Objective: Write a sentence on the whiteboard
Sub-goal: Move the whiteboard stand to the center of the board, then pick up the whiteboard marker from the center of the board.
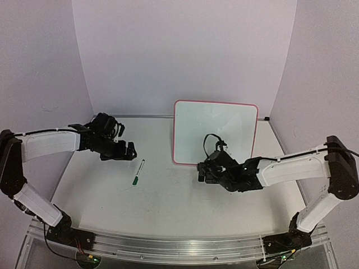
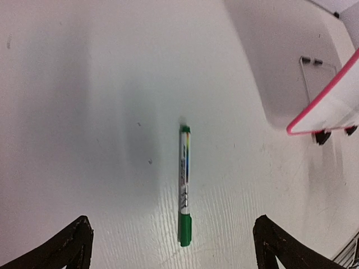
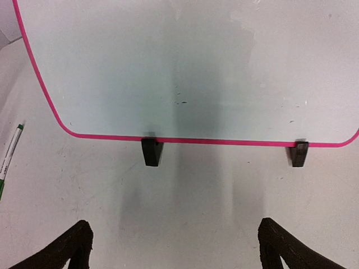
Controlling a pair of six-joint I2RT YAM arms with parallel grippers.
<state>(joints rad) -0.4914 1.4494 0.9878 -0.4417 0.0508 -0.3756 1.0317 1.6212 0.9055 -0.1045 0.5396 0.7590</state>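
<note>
The whiteboard (image 1: 216, 131) stands upright on two black feet at the table's middle back, red-pink rim, its face blank; no sentence shows on it. It also shows in the right wrist view (image 3: 185, 67) and its corner in the left wrist view (image 2: 325, 106). A green-capped marker (image 1: 138, 172) lies flat on the table left of the board, also in the left wrist view (image 2: 184, 185) and at the edge of the right wrist view (image 3: 8, 159). My left gripper (image 1: 128, 151) is open and empty just left of the marker. My right gripper (image 1: 205, 171) is open and empty in front of the board.
White walls close in the table at the back and sides. A thin wire stand (image 2: 311, 70) shows behind the board. A metal rail (image 1: 179, 246) runs along the near edge by the arm bases.
</note>
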